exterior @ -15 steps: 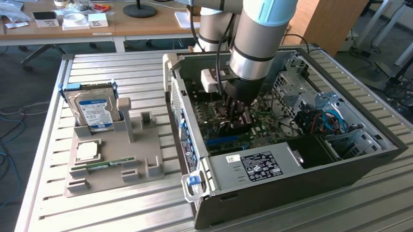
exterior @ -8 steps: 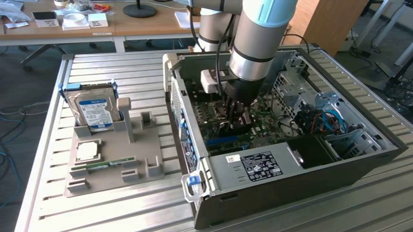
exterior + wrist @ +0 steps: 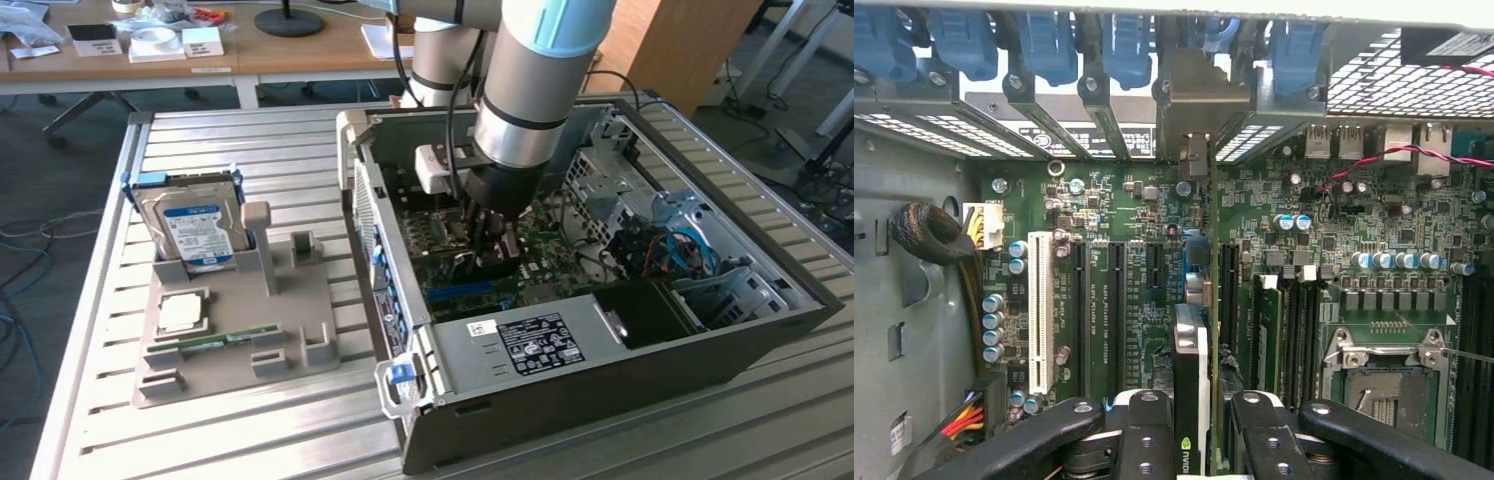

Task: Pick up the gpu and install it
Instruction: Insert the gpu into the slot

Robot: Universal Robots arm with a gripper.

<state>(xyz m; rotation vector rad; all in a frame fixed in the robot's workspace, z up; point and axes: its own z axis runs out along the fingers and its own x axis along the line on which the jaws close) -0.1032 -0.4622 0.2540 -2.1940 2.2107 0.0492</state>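
Inside the open computer case (image 3: 561,340), the gripper (image 3: 1199,442) pinches the gpu (image 3: 1191,350) between its black fingers (image 3: 1144,435). The card stands on edge over the motherboard (image 3: 1354,200), among the motherboard's central expansion slots, one end reaching the motherboard's rear edge.

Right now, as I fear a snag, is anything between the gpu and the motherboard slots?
Nothing visible does. The gripper holds the gpu edge-on over the motherboard; the slots beside it are bare, and the cables lie aside.
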